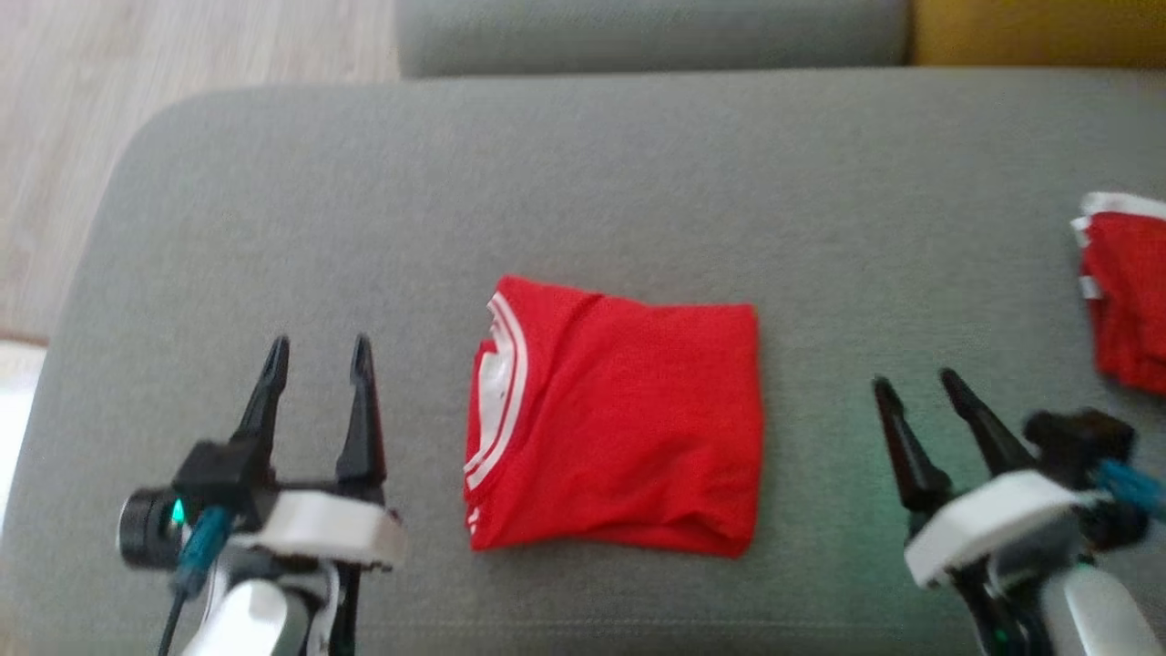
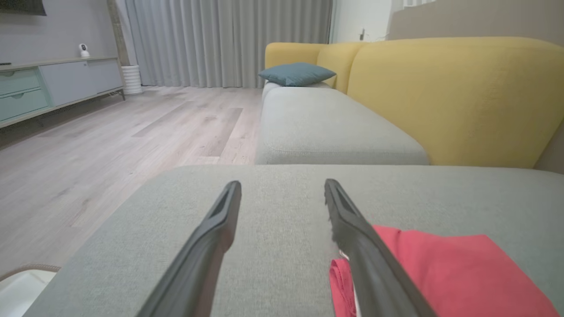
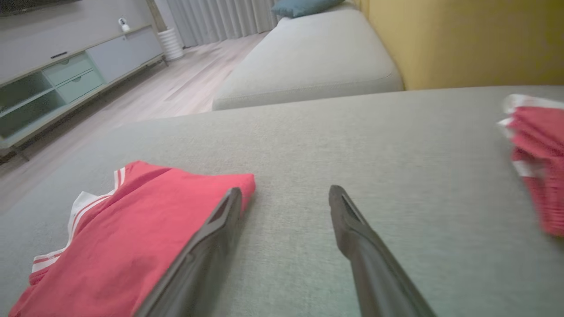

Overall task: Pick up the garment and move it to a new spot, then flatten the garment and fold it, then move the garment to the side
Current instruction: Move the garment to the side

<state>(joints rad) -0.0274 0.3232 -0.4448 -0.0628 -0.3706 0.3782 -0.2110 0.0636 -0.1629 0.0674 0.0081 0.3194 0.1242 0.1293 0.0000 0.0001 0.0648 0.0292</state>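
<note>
Our left tool (image 1: 320, 351) and right tool (image 1: 914, 383) stand wide and empty, flanking the folded garment (image 1: 619, 419) at frame centre; if we pinch only its top layer, the fold may spill open.

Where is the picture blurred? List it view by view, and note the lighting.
Head view: soft throughout, the folded red shirt has fuzzy edges. Left wrist view: the sharpest, weave of the sofa readable, light even, no glare. Right wrist view: the second red garment at the right edge is smeared.
</note>
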